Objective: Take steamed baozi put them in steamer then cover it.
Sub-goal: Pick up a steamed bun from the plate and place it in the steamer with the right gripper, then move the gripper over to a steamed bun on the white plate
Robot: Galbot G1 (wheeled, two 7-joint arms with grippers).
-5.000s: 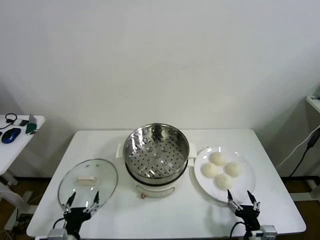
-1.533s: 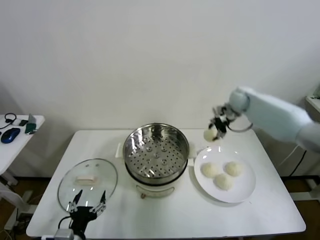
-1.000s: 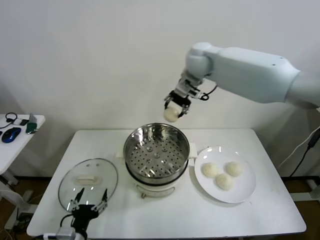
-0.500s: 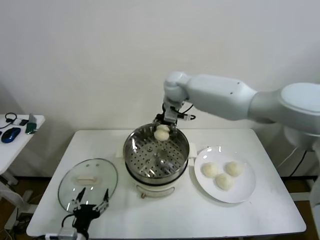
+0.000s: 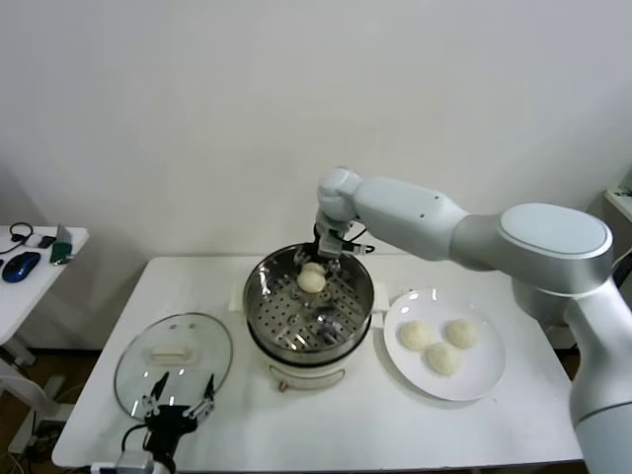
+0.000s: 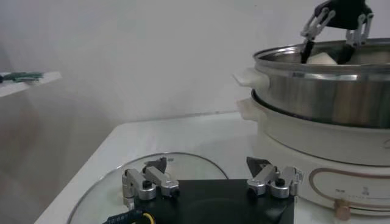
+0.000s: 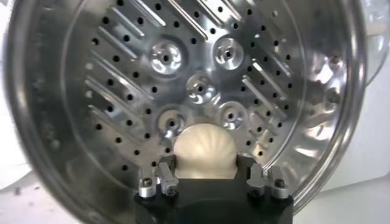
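The steamer [image 5: 265, 314] stands mid-table on its white base. My right gripper [image 5: 314, 271] reaches down into it from behind, opening to release one steamed baozi [image 5: 311, 285] onto the perforated tray. In the right wrist view the baozi [image 7: 204, 149] sits between the fingers [image 7: 166, 173] of the right gripper [image 7: 210, 167], over the tray [image 7: 201, 88]. Three baozi [image 5: 439, 346] lie on the white plate [image 5: 486, 380] to the right. The cover [image 5: 148, 370] lies flat at front left. My left gripper [image 5: 179, 408] is open and empty at the cover's near edge; in the left wrist view the left gripper [image 6: 210, 178] is over the cover [image 6: 103, 189].
A small side table with a blue mouse [image 5: 22, 267] stands off to the left. The steamer's steel wall [image 6: 323, 91] rises close to my left gripper. A white wall stands behind the table.
My right gripper has carried one baozi from the plate over the steamer and lowered it inside. The left gripper has stayed at the cover's near edge.
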